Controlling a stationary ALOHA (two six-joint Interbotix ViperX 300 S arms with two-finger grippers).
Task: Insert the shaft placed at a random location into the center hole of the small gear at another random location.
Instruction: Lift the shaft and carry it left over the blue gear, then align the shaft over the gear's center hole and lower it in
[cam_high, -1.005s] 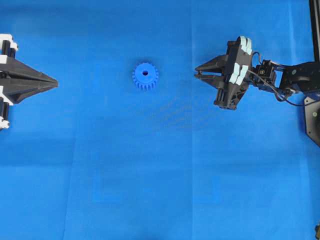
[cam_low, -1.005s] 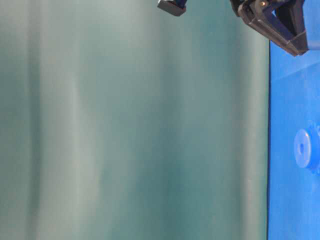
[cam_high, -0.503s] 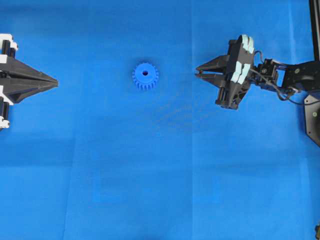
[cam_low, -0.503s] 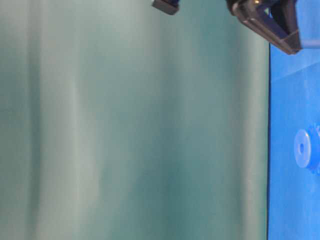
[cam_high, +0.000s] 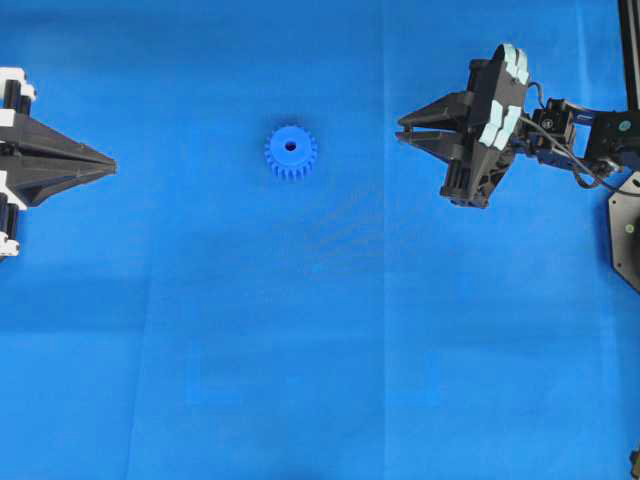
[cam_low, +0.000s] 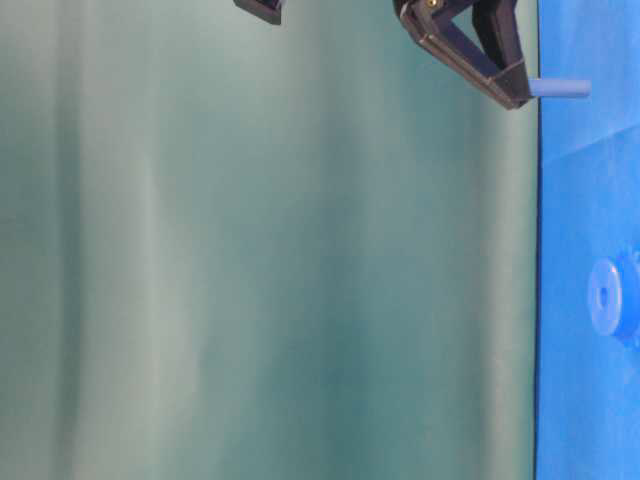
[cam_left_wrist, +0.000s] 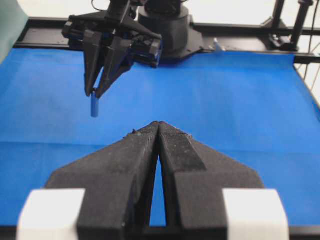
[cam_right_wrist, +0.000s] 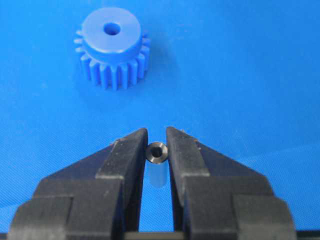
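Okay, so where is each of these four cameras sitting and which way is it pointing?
Overhead exterior: above the table, looking straight down; small gear mid-table, left gripper at left edge, right gripper at right.
Table-level exterior: low, image turned sideways; mostly green backdrop, right gripper at top holding the shaft.
Left wrist: on the left arm, looking across the table; own shut jaws in front, right arm beyond.
Right wrist: on the right arm, looking down past its jaws clamped on the shaft.
Shared: the right wrist and overhead views both show the gear.

small gear (cam_high: 291, 152) left of held shaft (cam_right_wrist: 156, 152)
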